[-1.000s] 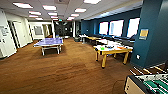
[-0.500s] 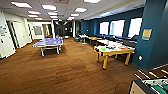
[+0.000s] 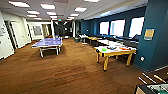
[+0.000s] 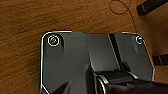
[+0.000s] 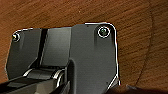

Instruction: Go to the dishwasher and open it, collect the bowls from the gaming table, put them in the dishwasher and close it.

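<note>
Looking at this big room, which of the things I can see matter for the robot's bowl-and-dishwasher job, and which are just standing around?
Belongs to the job:
- the gaming table, white top, yellow edge and legs
- small coloured items on it, probably the bowls, too blurred to be sure

Just standing around:
- the blue table-tennis table
- the football table, at the near corner
- the tables by the windows

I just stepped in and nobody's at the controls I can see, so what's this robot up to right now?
It is handling nothing. It stands on the brown wood-look floor of a big open room. The long yellow-edged gaming table, with small colourful things on top that are too blurred to name, stands ahead to the right. A blue ping-pong table stands further off to the left. Both wrist cameras look down at floor.
</note>
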`<state>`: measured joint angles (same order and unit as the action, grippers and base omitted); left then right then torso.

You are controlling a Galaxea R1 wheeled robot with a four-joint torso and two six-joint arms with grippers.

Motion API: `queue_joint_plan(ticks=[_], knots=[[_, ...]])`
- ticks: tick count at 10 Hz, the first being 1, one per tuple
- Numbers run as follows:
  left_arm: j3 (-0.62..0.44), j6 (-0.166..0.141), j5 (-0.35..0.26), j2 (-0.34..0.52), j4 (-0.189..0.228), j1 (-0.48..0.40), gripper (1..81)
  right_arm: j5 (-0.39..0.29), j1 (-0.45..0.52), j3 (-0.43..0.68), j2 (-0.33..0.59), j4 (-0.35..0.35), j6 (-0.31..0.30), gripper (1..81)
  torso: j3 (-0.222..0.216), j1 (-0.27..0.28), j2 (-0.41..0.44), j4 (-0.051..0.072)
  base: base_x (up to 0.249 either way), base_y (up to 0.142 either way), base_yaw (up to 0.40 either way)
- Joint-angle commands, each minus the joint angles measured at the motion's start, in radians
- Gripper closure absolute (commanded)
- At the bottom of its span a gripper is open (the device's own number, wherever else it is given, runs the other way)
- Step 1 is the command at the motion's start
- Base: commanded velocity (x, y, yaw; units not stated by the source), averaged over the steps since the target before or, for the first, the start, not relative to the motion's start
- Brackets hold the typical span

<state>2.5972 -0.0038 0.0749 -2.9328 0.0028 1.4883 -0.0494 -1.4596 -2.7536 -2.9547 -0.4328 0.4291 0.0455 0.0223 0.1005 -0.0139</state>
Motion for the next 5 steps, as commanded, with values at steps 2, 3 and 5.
queue_joint_plan(ticks=[2, 3, 5], knots=[[-0.003, -0.004, -0.046, 0.01, -0.004, -0.064, 1.0, -0.058, 0.07, -0.003, 0.01, -0.001, 0.002, 1.0, 0.0, 0.0, 0.0, 0.0, 0.2, 0.0, 0.0], [-0.003, -0.004, -0.046, 0.01, -0.004, -0.064, 1.0, -0.058, 0.072, -0.003, 0.01, -0.001, 0.002, 1.0, 0.0, 0.0, 0.0, 0.0, 0.202, 0.06, 0.0], [-0.003, -0.004, -0.046, 0.01, -0.004, -0.064, 1.0, -0.058, 0.07, -0.003, 0.01, -0.001, 0.002, 1.0, 0.0, 0.0, 0.0, 0.0, 0.202, 0.0, 0.0]])
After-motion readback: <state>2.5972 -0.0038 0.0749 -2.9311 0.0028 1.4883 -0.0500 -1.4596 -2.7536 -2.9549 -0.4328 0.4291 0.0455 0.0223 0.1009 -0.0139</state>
